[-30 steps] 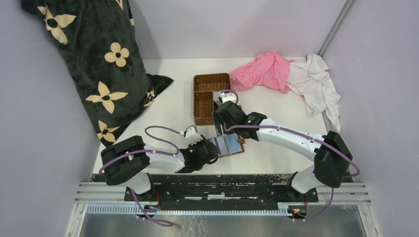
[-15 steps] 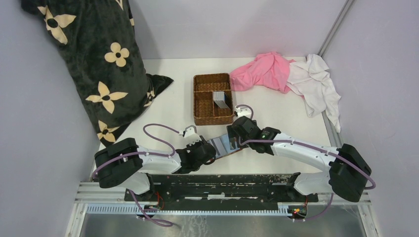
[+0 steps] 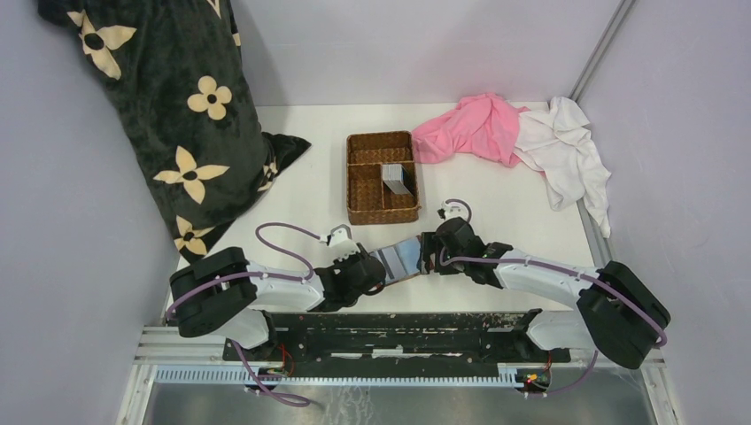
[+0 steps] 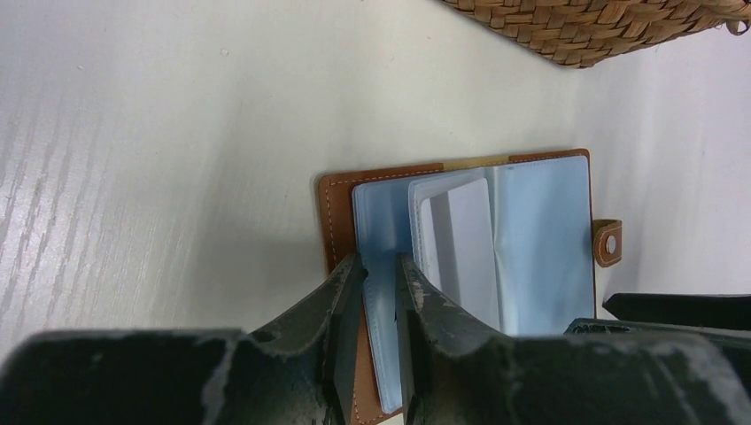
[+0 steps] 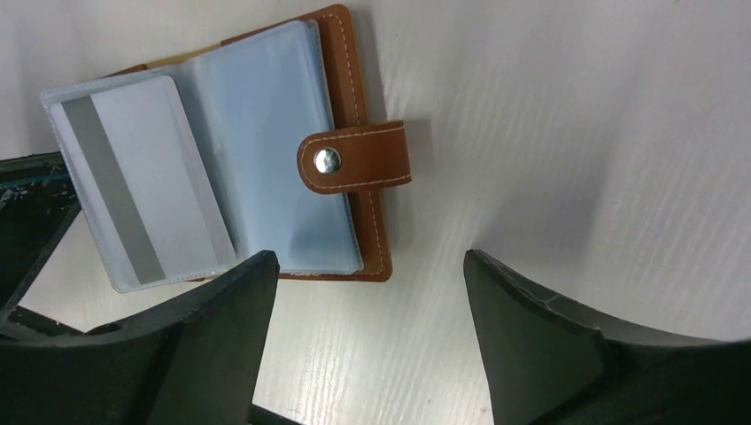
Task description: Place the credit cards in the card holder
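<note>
The brown card holder lies open near the table's front edge, its clear sleeves facing up. My left gripper is slightly open on its left side, with nothing pinched between the fingers. One credit card with a grey stripe sits in a sleeve of the card holder. More credit cards stand in the wicker basket. My right gripper is open and holds nothing. It hovers over bare table just beside the holder's snap tab.
The wicker basket with compartments stands just behind the holder. Pink and white cloths lie at the back right. A black flowered cushion leans against the left wall. Both arms meet low at the table's front middle.
My right arm has drawn back from the basket's edge and dropped to the holder's right side, uncovering the cards in the basket. The left gripper has kept its place on the holder.
</note>
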Controlling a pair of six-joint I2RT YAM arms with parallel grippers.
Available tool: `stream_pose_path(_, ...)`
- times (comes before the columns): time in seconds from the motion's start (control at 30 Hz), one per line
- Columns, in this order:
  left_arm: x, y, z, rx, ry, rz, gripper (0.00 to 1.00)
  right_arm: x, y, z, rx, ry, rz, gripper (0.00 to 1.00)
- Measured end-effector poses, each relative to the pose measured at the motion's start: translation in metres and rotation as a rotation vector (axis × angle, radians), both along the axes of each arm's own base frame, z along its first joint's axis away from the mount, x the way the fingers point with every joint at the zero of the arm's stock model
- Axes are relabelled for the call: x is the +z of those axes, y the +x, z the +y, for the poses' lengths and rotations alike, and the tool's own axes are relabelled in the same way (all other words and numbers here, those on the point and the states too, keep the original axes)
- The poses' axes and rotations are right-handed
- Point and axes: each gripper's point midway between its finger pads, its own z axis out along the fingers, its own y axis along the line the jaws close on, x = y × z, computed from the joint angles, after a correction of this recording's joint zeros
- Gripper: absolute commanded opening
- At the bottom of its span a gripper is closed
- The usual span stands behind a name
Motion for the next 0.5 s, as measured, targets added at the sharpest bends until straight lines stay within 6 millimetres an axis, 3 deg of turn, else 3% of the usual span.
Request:
stream_pose_path(0.23, -0.001, 0.005, 0.002, 0.014, -0.033, -0.009, 0.28, 0.003, 0.014, 0.011, -0.039, 0.191, 0.001, 0.82)
stream_pose_path(0.5, -0.002, 0.015, 0.003, 0.035, -0.078, -0.018, 0.27, 0.008, 0.021, 0.037, -0.042, 0.404, 0.002, 0.76)
